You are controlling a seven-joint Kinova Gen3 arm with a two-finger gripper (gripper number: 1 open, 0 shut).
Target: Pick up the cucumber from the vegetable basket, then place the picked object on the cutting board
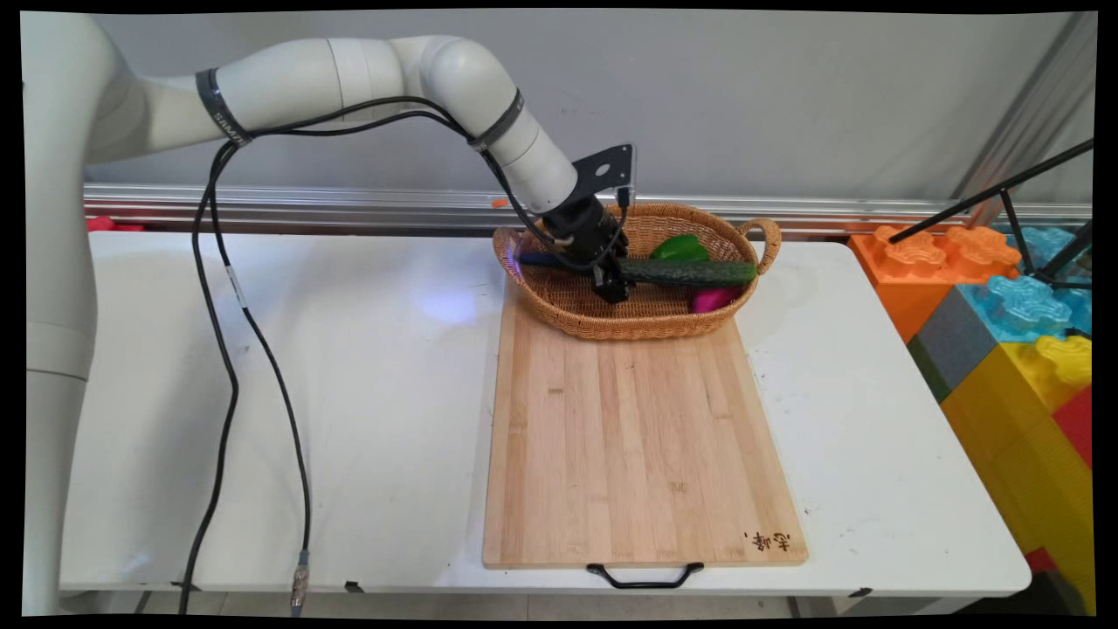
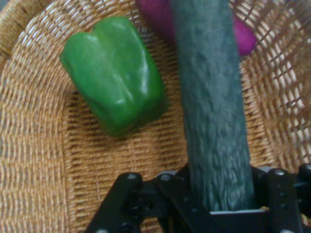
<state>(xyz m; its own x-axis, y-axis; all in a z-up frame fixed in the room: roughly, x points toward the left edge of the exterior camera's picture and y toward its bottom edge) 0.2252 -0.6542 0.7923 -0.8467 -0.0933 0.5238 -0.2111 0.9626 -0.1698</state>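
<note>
Nearest the lens: black handle (image 1: 645, 577) on the near edge of the bamboo cutting board (image 1: 638, 445), hanging just over the lip of the white table (image 1: 349, 393). Board lying bare, long side running away toward the wall. Wicker basket (image 1: 572, 316) sitting on the board's far end, handles out to either side.

Gripper (image 1: 611, 284) reaching down into the basket from the upper left, cables trailing off the arm. Clamped around the middle of the cucumber (image 1: 699, 273), from the look of it: in the hand view the cucumber (image 2: 214, 111) runs straight up out of the linkage, sitting right between the fingers (image 2: 279, 194), so closed around it rather than gaping. Actual pad contact mostly hidden behind the cucumber, so probably a firm grip, not swearing to it.

Key bit of geometry: cucumber's long axis runs across the basket, through the gripper and off toward the right-hand handle, roughly level, crosswise to the way the hand points. Appears slightly raised above the basket floor, though hard to be sure.

Green pepper (image 2: 114, 77) lying just beside the cucumber on the far side, not touching as far as visible. Purple eggplant (image 2: 243, 34) tucked under the cucumber's right-hand end, poking out on the near side in the main view (image 1: 714, 300). Cucumber's other end (image 1: 541, 259) at the basket's left end, looking dark blue.

Stack of big coloured toy blocks (image 1: 1004, 332) off the table's right end.
</note>
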